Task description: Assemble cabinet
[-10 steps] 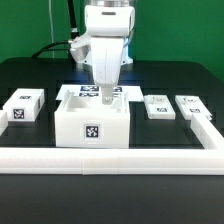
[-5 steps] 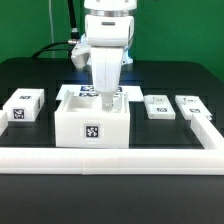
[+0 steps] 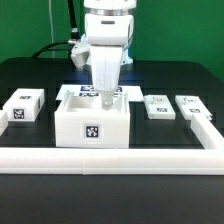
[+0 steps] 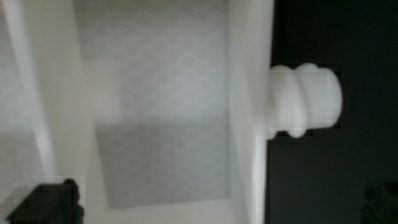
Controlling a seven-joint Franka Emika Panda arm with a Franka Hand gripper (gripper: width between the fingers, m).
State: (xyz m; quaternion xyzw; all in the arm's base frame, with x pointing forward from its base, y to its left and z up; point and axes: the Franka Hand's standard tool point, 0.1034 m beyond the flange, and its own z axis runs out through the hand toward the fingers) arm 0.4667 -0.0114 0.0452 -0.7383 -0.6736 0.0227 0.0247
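The cabinet [image 3: 92,122] is a white boxy body with a square tag on its front and an open top. It stands in the middle of the black table. My gripper [image 3: 105,99] hangs straight down over the cabinet's far top edge, with its fingertips at that edge. In the wrist view the cabinet's white walls and open inside fill the left and middle, and a round ribbed white knob [image 4: 306,100] sticks out of its side. My gripper [image 4: 217,205] is open. Its dark fingertips [image 4: 54,203] stand far apart at either side of the wall with the knob. It holds nothing.
A small white tagged block [image 3: 23,106] lies at the exterior view's left. Two flat tagged white pieces [image 3: 158,106] [image 3: 191,104] lie at its right. A long low white border rail [image 3: 110,158] runs along the front and turns back at the right [image 3: 208,126].
My gripper has come down a little toward the cabinet's top. Nothing else has moved.
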